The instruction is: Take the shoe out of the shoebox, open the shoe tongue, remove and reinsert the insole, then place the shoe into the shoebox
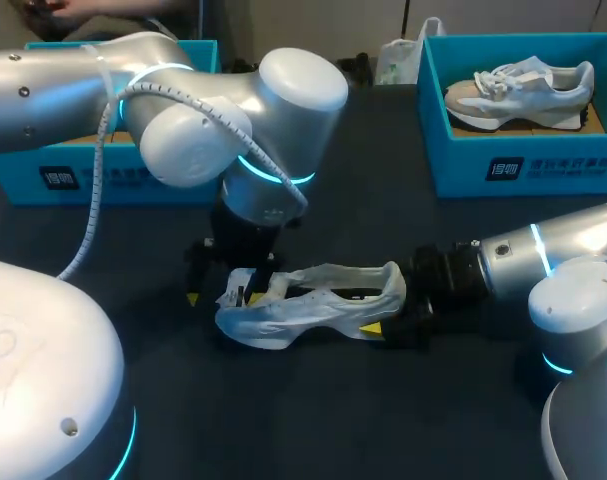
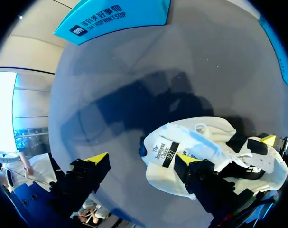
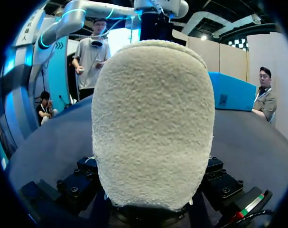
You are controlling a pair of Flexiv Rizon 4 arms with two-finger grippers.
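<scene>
Shoe spot: the shoe [image 1: 313, 305] is out of any box and lies on the dark tabletop [image 1: 383, 220], mid-way btw the two arms.
Axis: long axis runs side to side across the tabletop. Toe twd the L arm's side, heel twd the R arm's side. Looks roughly sole-down w/ the opening up; can't be sure about any tilt.
R claw: the R claw [image 1: 388, 318] comes in low and level from the heel end. One yellow tip shows on the near flank; the other is hidden behind the shoe.
R grip: its wrist view is filled by the fuzzy heel [image 3: 153, 123], deep btw the finger bases. I'd say it is clamped on the heel from both sides.
Why R: prob. an anchor, so the shoe can't slide or roll while the front gets worked.
L claw: the L claw [image 2: 143, 159] hangs straight down over the front of the shoe, spread wide and holding nothing. One finger is at the tongue [image 2: 165, 152]; the other is over bare tabletop beside the shoe.
Why L: looks to have just pulled the tongue open and let go, i.e. the tongue already folded forward.
Boxes: L shoebox [image 1: 83, 175] is behind the L arm, contents mostly hidden. R shoebox [image 1: 523, 165] is at the far R w/ a second shoe [image 1: 518, 90] in it. Both are well apart from the shoe.
</scene>
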